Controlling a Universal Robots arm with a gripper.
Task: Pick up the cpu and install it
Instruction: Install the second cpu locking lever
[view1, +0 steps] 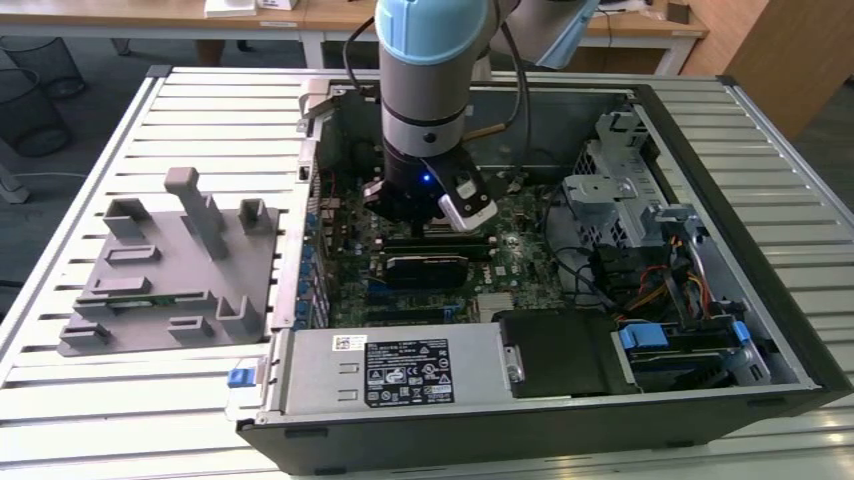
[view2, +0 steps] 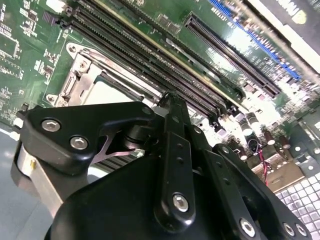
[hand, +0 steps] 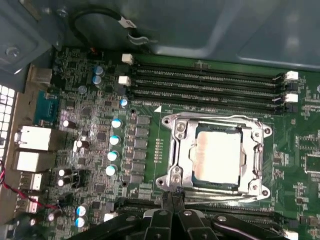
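Note:
The cpu (hand: 217, 152) lies flat inside the metal-framed socket (hand: 175, 150) on the green motherboard, its silver-grey top facing up. In the second wrist view the cpu (view2: 112, 92) shows as a pale patch to the left of the fingertips, partly hidden by the gripper. My gripper (hand: 172, 192) hovers beside the socket's edge, off the chip, with its black fingers (view2: 172, 130) pressed together and nothing between them. In the exterior view the gripper (view1: 424, 228) reaches down into the open computer case (view1: 747, 300) over the middle of the board.
Black memory slots (hand: 205, 82) run alongside the socket. A grey parts fixture (view1: 160, 270) holding a green memory stick (view1: 134, 297) sits at the exterior view's left. The power supply (view1: 387, 370), the drive cage (view1: 627, 200) and cables crowd the case.

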